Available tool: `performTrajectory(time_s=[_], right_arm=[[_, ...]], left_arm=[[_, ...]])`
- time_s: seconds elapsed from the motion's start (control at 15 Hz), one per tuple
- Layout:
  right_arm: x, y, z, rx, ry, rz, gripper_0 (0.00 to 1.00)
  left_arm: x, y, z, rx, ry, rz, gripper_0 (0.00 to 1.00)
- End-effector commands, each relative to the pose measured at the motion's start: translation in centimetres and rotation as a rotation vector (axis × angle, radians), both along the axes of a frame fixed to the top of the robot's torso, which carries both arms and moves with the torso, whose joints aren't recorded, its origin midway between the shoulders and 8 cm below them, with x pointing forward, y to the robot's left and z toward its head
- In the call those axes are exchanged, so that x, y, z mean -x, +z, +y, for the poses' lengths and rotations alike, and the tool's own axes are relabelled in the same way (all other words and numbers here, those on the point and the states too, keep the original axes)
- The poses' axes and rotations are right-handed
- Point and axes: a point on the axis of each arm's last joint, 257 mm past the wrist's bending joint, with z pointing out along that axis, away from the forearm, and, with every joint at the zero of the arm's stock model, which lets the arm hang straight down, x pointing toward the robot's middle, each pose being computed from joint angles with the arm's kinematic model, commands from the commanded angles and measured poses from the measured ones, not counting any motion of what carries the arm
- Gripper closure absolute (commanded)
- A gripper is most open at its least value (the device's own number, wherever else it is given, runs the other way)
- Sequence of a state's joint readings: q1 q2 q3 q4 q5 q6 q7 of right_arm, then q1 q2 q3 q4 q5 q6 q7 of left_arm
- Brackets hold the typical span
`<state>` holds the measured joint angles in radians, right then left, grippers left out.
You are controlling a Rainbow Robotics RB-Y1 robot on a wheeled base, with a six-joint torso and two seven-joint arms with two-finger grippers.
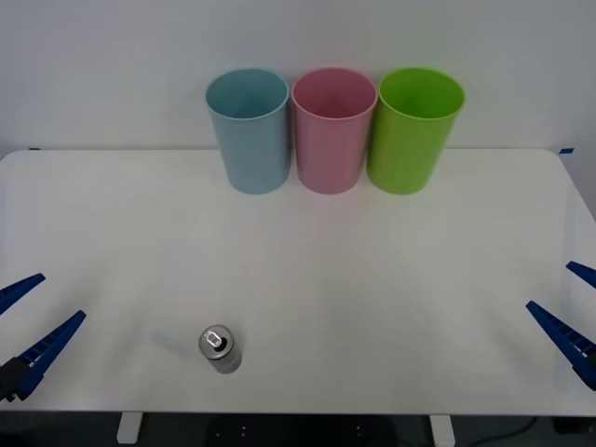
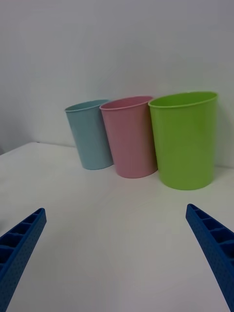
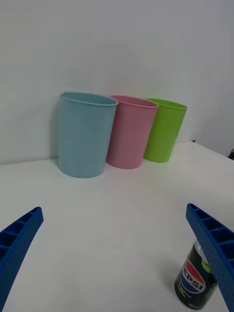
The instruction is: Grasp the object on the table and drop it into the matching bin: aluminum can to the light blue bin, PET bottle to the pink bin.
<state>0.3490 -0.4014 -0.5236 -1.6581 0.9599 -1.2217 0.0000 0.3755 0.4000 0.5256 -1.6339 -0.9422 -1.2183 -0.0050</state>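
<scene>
The small black Pepsi aluminum can (image 1: 220,347) stands untouched near the white desk's (image 1: 298,270) front edge, both blue ribbed pincers, left (image 1: 28,324) and right (image 1: 568,312), spread wide at the sides, the tall light blue plastic bin (image 1: 249,130) awaiting it.

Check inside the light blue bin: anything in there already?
From the front view, the light blue bin shows only its bare inner wall below the rim; its floor is out of sight, so a small item there could be hidden. The aluminum can stands on the table.
</scene>
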Motion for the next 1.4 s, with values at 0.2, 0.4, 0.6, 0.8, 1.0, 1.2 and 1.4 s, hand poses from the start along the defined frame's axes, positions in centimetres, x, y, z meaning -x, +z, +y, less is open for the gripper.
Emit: performTrajectory(time_s=[0.2, 0.4, 0.6, 0.8, 1.0, 1.2, 1.4], right_arm=[[0.0, 0.0, 0.0, 0.0, 0.0, 0.0, 0.0], [0.0, 0.0, 0.0, 0.0, 0.0, 0.0, 0.0], [0.0, 0.0, 0.0, 0.0, 0.0, 0.0, 0.0], [0.0, 0.0, 0.0, 0.0, 0.0, 0.0, 0.0], [0.0, 0.0, 0.0, 0.0, 0.0, 0.0, 0.0], [0.0, 0.0, 0.0, 0.0, 0.0, 0.0, 0.0], [0.0, 0.0, 0.0, 0.0, 0.0, 0.0, 0.0]], left_arm=[[1.8, -1.4, 1.1, -0.09, -0.028, 0.053, 0.0], [3.0, -2.2, 0.8, -0.136, -0.072, 0.079, 0.0], [3.5, -3.8, 0.1, -0.207, -0.109, 0.097, 0.0], [3.4, -5.3, -0.6, -0.274, -0.141, 0.109, 0.0], [3.2, -6.7, -2.0, -0.304, -0.179, 0.117, 0.0], [2.8, -8.5, -3.4, -0.304, -0.215, 0.11, 0.0], [1.9, -10.3, -4.5, -0.29, -0.235, 0.089, 0.0]])
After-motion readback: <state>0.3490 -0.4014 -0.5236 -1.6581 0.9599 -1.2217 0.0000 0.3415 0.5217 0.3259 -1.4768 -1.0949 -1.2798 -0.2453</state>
